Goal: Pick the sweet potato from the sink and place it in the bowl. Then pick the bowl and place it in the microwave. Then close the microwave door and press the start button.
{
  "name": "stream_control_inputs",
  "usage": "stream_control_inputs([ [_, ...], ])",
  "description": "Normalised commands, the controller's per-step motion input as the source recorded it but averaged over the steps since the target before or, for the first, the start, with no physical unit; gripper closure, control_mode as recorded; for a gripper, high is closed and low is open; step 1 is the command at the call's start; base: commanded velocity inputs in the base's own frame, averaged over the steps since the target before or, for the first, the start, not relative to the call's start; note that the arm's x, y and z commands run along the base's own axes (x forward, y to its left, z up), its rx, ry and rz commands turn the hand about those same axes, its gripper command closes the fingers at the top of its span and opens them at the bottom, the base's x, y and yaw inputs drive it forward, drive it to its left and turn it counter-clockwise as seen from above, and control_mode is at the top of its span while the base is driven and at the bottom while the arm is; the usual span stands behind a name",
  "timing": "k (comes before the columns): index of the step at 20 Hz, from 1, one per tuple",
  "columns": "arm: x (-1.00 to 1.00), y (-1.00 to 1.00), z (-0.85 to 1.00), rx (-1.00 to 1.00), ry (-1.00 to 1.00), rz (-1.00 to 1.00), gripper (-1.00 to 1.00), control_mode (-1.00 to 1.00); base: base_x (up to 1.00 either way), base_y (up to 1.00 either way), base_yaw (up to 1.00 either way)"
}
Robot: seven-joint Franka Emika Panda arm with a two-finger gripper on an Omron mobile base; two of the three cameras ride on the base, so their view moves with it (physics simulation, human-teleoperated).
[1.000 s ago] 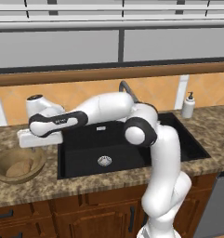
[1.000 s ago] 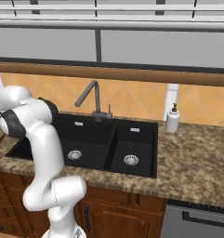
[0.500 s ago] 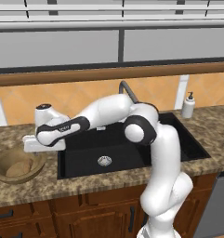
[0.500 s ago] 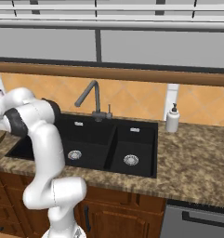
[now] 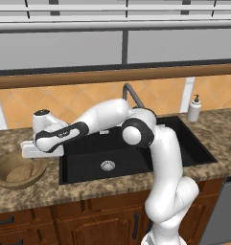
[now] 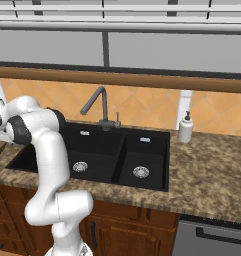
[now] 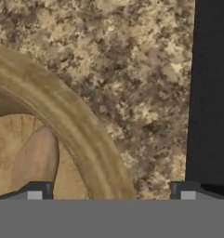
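Observation:
The light brown wooden bowl (image 5: 6,162) stands on the counter left of the sink (image 5: 88,154). The sweet potato (image 5: 18,173) lies inside it. My gripper (image 5: 40,157) hangs open just above the bowl's right rim, nothing between its fingers. In the hand view the thick rim of the bowl (image 7: 62,121) curves up between the two fingertips of the gripper (image 7: 108,191). There the sweet potato (image 7: 34,158) rests inside the rim at lower left, and the black edge of the sink (image 7: 211,93) runs down the right side.
A dark curved faucet (image 5: 131,93) rises behind the sink (image 6: 117,150), and a white soap dispenser (image 5: 194,108) stands on the counter at the back right. Speckled granite counter (image 7: 132,69) lies between the bowl and the sink. Wooden cabinet fronts run below.
The hand has swung a little toward the sink and come down lower over the bowl's right rim. The bowl and sweet potato have stayed put.

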Motion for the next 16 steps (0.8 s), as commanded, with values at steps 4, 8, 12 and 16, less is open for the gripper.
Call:
stream_control_inputs([
  [4,0.00,0.06,-0.51,0.00,0.00,0.00,1.00,-1.00,0.00,0.00,0.00],
  [8,-0.04,0.01,-0.09,0.00,0.00,0.00,1.00,-1.00,0.00,0.00,0.00],
  [12,-0.22,-0.16,0.11,0.02,-0.16,-0.02,1.00,-1.00,0.00,0.00,0.00],
  [16,-0.37,-0.56,0.57,0.07,-0.14,-0.09,1.00,-1.00,0.00,0.00,0.00],
])
